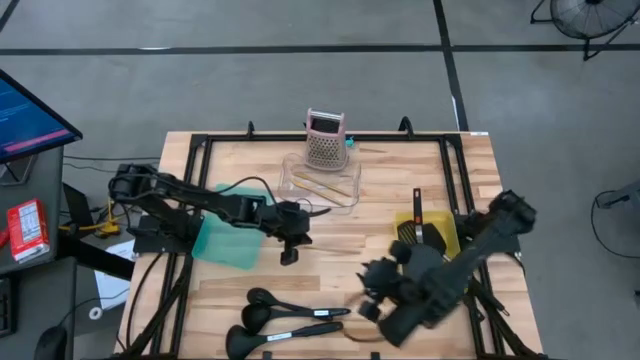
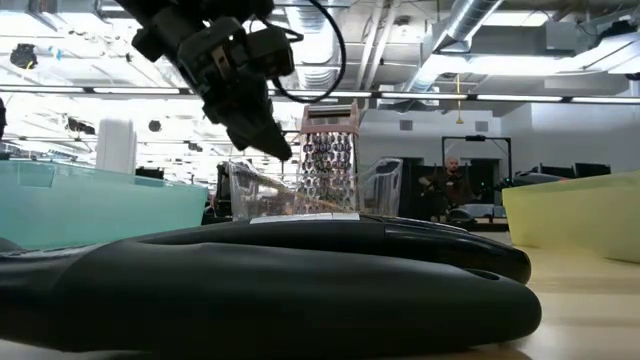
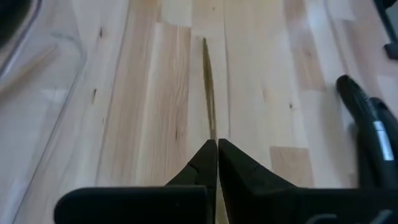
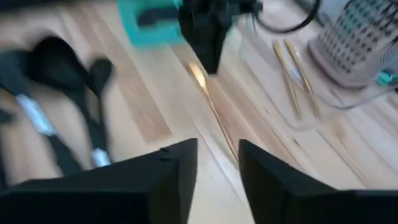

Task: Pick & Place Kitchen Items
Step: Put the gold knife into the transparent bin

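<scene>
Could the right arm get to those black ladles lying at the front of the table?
Probably yes. The right gripper hangs open just beside the black ladles, with only bare table between them.

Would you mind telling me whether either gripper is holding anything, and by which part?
The left gripper is shut and empty, above a thin golden stick. The right gripper is open and empty.
</scene>
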Motion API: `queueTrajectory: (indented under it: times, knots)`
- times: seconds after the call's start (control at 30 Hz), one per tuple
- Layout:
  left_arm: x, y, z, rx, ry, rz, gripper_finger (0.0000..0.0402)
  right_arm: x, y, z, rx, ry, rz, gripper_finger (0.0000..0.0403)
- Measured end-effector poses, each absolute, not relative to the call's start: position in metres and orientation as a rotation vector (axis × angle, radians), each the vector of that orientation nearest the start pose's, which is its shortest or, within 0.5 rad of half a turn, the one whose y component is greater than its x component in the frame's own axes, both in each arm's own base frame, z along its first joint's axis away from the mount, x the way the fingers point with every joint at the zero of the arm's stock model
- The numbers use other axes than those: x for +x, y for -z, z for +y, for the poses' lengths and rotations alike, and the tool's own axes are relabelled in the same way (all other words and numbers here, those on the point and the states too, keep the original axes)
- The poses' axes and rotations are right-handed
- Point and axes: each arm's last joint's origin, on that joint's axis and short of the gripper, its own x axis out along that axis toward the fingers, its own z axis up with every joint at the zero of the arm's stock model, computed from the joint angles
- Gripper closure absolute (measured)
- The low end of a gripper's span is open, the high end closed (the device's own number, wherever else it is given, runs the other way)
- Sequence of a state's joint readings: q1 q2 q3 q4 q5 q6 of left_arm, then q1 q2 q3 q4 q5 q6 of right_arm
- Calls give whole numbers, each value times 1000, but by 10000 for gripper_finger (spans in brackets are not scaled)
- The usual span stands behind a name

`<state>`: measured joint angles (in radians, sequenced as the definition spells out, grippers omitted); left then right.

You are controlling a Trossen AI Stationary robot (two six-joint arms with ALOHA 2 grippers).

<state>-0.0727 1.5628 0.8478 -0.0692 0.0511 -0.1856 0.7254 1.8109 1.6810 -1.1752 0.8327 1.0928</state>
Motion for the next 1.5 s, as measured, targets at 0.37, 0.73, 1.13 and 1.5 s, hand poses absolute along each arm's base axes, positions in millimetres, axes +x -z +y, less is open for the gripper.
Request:
queueTrajectory:
  times: [0.37,0.73,1.13,1.5]
  knots:
    - [310,-177,-24,-124,61,830,401,357,-223,163,-136,449,1225,176]
    - [301,-136,-21,-130,44,975,370,363,-189,100,-93,220,1302,193]
    - [301,-116,-20,-86,48,1002,299,357,-143,59,-54,146,1359,183]
    - [303,-102,-12,-108,22,1038,388,346,-128,43,-28,80,1417,193]
